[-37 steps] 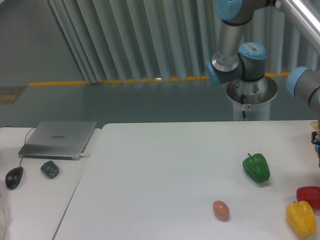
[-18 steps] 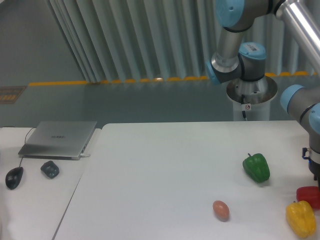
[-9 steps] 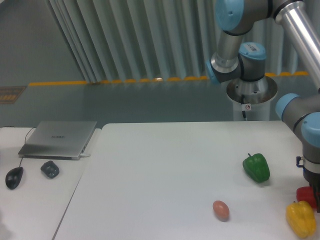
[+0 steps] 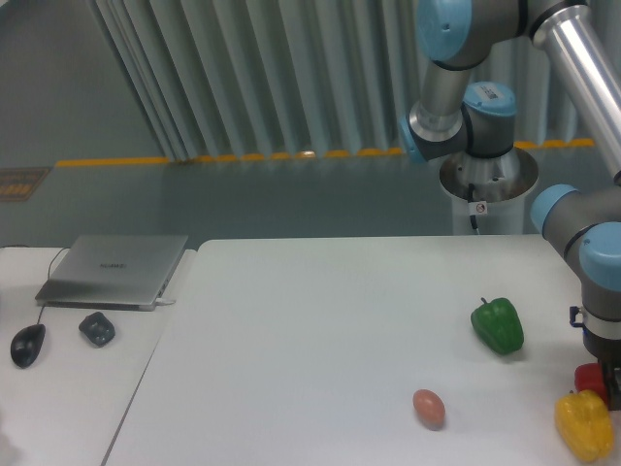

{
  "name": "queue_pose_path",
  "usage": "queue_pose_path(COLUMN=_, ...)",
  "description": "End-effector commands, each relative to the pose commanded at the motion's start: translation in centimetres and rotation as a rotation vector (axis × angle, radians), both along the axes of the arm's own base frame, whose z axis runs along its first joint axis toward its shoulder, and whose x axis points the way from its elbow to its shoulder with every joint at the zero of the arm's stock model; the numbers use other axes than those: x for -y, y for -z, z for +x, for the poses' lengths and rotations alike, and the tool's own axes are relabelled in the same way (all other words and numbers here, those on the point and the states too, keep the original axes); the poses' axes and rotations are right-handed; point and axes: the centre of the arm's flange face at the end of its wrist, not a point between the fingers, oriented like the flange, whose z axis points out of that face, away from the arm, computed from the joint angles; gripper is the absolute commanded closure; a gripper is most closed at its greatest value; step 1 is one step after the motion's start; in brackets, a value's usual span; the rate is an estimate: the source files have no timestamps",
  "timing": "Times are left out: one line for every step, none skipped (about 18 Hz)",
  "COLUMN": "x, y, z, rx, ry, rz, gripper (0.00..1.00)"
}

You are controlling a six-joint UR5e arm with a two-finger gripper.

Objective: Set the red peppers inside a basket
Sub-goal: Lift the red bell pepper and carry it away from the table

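Closing the fingers for the grasp looked like the step in hand: the two-finger gripper (image 4: 609, 377) stood directly over the glossy red bell pepper (image 4: 589, 379), which sat on the white table (image 4: 320, 340) at its far right, touching or just behind the blocky yellow bell pepper (image 4: 583, 424). Most of the red pepper was hidden by the grey wrist and the frame edge, so how far the fingers had closed around it could not be told. A glossy green bell pepper (image 4: 498, 326) lay apart to the left, and a small pinkish egg-shaped object (image 4: 428, 408) nearer the front. No basket was visible anywhere. The next move probably called for finishing the close on the red pepper alone without nudging the yellow one, then lifting and carrying it towards a basket out of sight.
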Motion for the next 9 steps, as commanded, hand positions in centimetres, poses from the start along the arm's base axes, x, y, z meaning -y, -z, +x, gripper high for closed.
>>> queue_pose_path(x=0.6, y=-1.6, z=0.0, rx=-0.011, ry=-0.003, rz=0.005, gripper=0.62)
queue_pose_path(x=1.3, y=-2.5, z=0.4, rx=-0.010, ry=-0.008, rz=0.007, gripper=0.62)
queue_pose_path(x=1.7, y=-3.3, z=0.9, rx=-0.010, ry=-0.009, rz=0.012, gripper=0.62)
queue_pose_path(x=2.0, y=-4.1, z=1.4, rx=-0.015, ry=-0.010, rz=0.016, gripper=0.62)
queue_pose_path(x=2.3, y=-4.9, z=1.8, rx=-0.015, ry=-0.015, rz=0.019, gripper=0.62)
queue_pose_path(x=2.8, y=-6.2, z=2.2, rx=-0.013, ry=-0.019, rz=0.019, gripper=0.62)
queue_pose_path(x=3.5, y=-7.1, z=2.1, rx=-0.013, ry=-0.028, rz=0.019, gripper=0.62)
queue_pose_path(x=4.0, y=-7.9, z=2.2, rx=-0.007, ry=-0.036, rz=0.020, gripper=0.62)
queue_pose_path(x=4.7, y=-8.7, z=2.3, rx=0.003, ry=-0.044, rz=0.022, gripper=0.62)
